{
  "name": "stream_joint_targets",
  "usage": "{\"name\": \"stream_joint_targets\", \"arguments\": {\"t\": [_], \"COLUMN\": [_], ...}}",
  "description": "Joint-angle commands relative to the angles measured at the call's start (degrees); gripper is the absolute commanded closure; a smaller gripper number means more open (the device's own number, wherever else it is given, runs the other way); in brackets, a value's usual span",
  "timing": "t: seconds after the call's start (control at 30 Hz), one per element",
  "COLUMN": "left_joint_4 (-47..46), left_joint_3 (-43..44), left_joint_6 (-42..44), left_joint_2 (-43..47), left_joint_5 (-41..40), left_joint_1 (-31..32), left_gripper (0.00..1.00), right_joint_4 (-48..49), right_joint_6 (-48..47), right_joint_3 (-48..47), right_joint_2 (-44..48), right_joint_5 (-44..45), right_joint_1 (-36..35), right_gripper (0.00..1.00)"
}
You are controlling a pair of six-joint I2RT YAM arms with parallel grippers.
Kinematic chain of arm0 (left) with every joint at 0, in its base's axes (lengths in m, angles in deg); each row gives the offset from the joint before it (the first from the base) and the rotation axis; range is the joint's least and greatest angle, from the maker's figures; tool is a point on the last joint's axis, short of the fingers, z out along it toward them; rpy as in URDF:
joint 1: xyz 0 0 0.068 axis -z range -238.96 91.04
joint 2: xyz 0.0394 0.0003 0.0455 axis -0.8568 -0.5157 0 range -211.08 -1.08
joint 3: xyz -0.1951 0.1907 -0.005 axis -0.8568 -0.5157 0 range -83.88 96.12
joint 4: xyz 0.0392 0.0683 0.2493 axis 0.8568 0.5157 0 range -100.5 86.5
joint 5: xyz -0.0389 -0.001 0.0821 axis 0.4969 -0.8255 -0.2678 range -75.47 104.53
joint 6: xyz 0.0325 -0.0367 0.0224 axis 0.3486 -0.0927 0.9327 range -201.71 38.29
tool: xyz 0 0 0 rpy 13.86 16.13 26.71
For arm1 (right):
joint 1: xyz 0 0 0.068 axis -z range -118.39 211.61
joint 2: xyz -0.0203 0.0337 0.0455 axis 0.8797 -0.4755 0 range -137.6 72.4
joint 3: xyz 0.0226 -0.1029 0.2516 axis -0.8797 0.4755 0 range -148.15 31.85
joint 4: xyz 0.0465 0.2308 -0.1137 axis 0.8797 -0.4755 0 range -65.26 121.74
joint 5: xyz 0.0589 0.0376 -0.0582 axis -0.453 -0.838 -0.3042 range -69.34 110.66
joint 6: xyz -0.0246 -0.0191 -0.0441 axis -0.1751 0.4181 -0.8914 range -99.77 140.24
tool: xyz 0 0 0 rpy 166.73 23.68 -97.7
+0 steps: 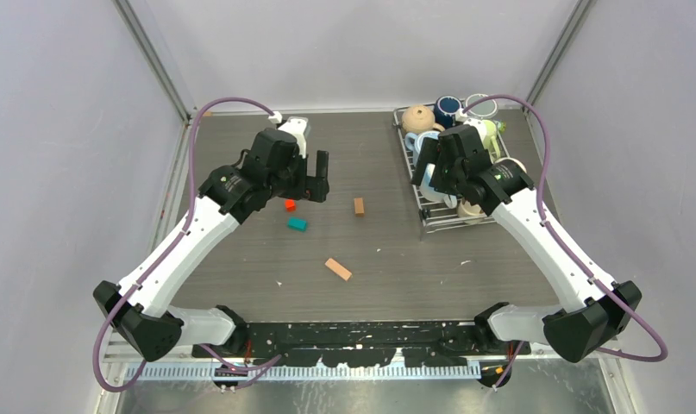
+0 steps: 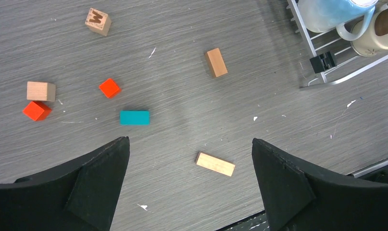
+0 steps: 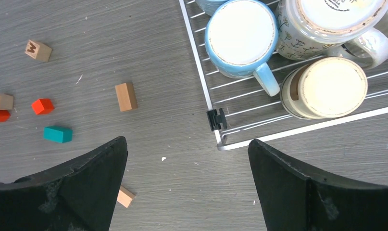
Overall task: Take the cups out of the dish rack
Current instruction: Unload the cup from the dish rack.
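Observation:
The dish rack (image 1: 443,222) stands at the back right of the table, packed with cups: a tan one (image 1: 417,116), a navy one (image 1: 448,106) and others partly hidden by my right arm. In the right wrist view a light blue cup (image 3: 241,36), a cream cup (image 3: 329,86) and a patterned white mug (image 3: 326,21) sit bottom-up on the rack (image 3: 220,139). My right gripper (image 3: 186,142) hangs open above the rack's near left corner, holding nothing. Over the table's middle my left gripper (image 2: 189,140) is open and empty, with the rack (image 2: 336,77) at its far right.
Small blocks lie scattered on the dark table: a teal one (image 2: 134,117), two red ones (image 2: 109,88) (image 2: 36,110), a lettered wooden cube (image 2: 98,21), and plain wooden pieces (image 2: 216,62) (image 2: 215,164) (image 2: 41,91). Grey walls enclose the table on three sides.

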Motion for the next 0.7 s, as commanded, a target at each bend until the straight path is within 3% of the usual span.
{"name": "stream_joint_targets", "arguments": {"t": [0.0,0.4,0.67], "left_joint_4": [-2.4,-1.1,-1.9], "left_joint_3": [-0.3,-2.8,-4.3], "left_joint_6": [0.4,0.4,0.8], "left_joint_2": [0.8,1.9,3.0], "left_joint_5": [1.1,1.8,3.9], "left_joint_1": [0.1,0.1,0.1], "left_gripper": [0.00,0.00,0.00], "right_joint_4": [-1.0,-4.7,-6.6], "right_joint_6": [-0.9,-1.3,-1.4], "right_joint_3": [-1.5,-2.6,-3.4], "right_joint_2": [1.5,-0.2,-1.9], "right_joint_5": [2.8,7.2,7.5], "right_joint_1": [-0.1,0.2,5.6], "right_gripper": [0.00,0.00,0.00]}}
